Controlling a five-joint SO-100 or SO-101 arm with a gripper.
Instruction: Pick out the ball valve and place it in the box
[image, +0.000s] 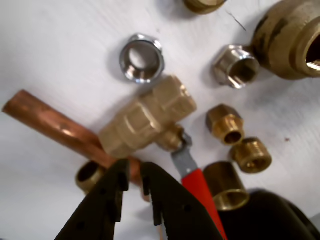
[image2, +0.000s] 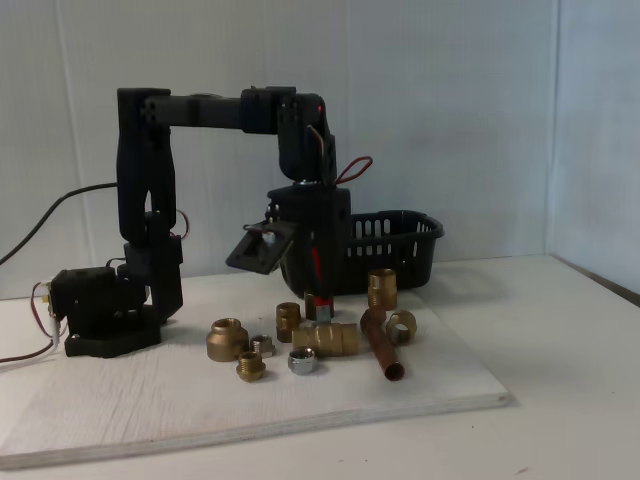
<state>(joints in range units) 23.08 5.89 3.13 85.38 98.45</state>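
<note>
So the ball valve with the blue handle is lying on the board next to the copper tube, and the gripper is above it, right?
Not quite: the handle is red, not blue, as the wrist view shows. The rest holds: the ball valve lies on the board next to the copper tube, with the gripper above it.

Box (image2: 400, 245) partly behind arm (image2: 300, 180)
</note>
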